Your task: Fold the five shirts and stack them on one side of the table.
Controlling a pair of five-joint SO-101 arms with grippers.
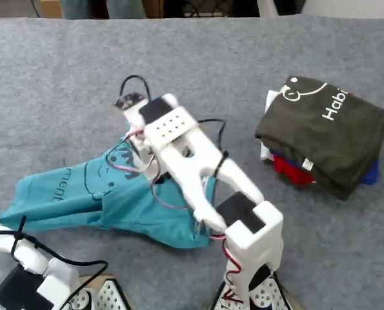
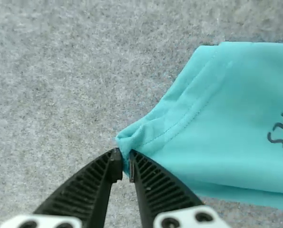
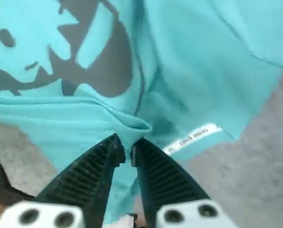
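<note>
Grey felt-like cloth [image 1: 62, 71] covers the whole table. On it, left of the middle, a teal shirt [image 1: 108, 200] of soft cotton with a dark print lies rumpled and unfolded, stretched into a long shape from the left edge toward the centre. Well apart from it, on the right side, sits a stack of folded shirts [image 1: 321, 135]: a dark olive one with white print on top, and red, blue and white edges showing beneath.

From its base at the near edge, the white right arm [image 1: 198, 161] reaches up and leftward over the teal shirt, its wrist bent down onto the cloth. The right gripper [image 3: 127, 149] has its black ribbed jaws pressed nearly together, pinching a raised fold of the teal shirt just beside a white sewn-in label [image 3: 193, 137].

At the near left corner, the left arm [image 1: 30, 265] sits low, with its wrist out at the shirt's left end. The left gripper [image 2: 123, 164] is closed to a sliver, its tips nipping a bunched corner of the teal shirt where the stitched hem meets the grey cloth.
</note>
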